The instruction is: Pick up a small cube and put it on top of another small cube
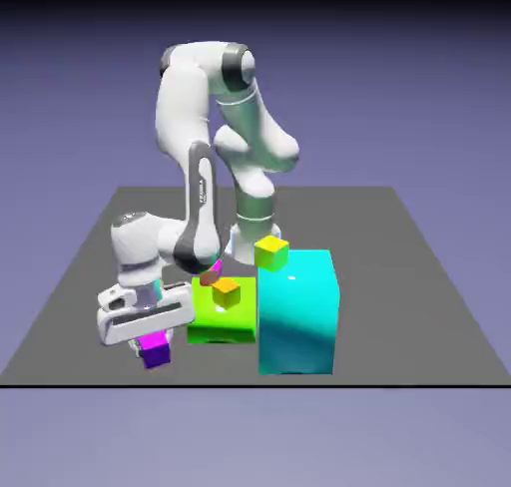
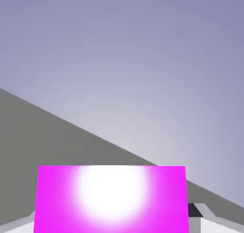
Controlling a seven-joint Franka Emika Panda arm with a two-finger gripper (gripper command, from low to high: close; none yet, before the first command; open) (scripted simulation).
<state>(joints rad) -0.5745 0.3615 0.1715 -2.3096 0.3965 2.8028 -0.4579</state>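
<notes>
Tabletop [image 1: 419,305]: hand [image 1: 152,347] apparently grips small cube [image 1: 156,352].

Glossy, smooth white plastic-looking shell on the arm [image 1: 210,116]. Matt dark grey counter [image 1: 399,265], flat and textureless. Smooth magenta face on the small cube [image 2: 112,198] with bright glare. Sheen on the cyan block [image 1: 297,310].
</notes>
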